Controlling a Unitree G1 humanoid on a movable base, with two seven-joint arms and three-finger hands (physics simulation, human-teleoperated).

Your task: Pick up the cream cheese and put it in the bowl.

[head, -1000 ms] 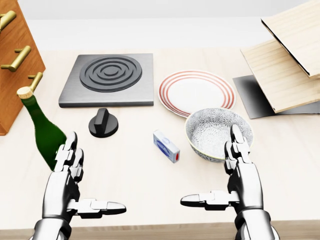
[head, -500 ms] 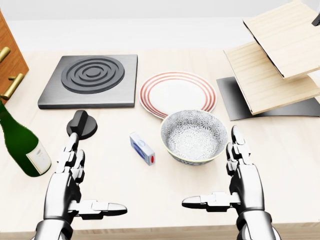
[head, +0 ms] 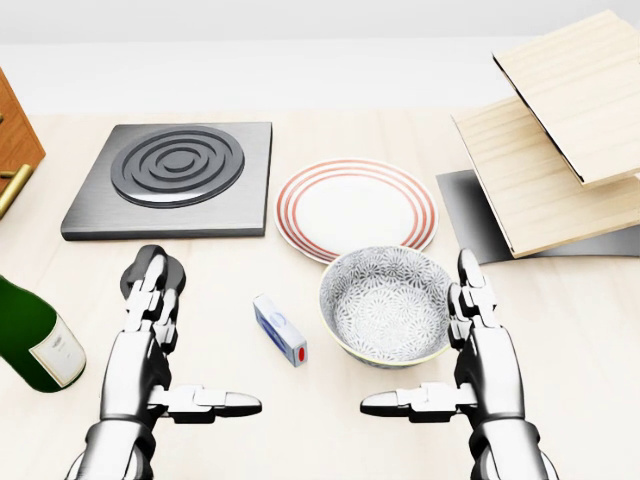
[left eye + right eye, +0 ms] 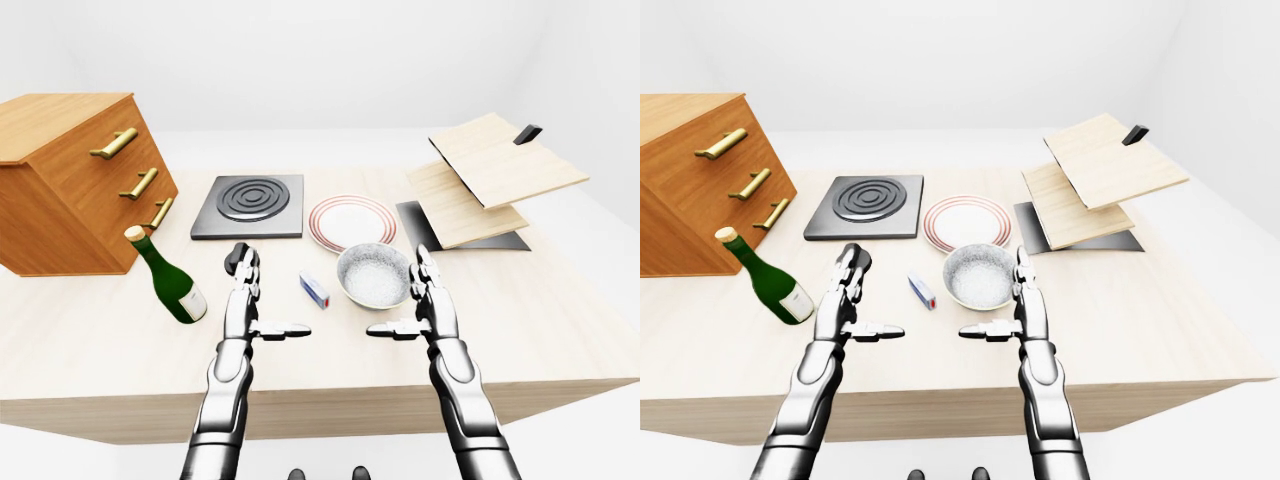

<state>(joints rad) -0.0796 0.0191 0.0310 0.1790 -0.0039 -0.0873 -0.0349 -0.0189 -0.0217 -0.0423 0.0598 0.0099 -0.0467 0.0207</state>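
Camera shifted; left hand (image 3: 150,345), right hand (image 3: 478,345) splayed, thumbs inward.

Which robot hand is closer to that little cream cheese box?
The left robot hand, though only slightly. In the head view it sits just left of the cream cheese; the right robot hand is farther right, beyond the bowl.

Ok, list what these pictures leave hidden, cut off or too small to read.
- Black knob: head view, largely covered by the left hand.
- Wine bottle: head view, neck cut off by the left edge; its label is too small to read in the eye views.
- Cream cheese: box print too small to read in any view.
- Drawer unit: the far side is turned away.
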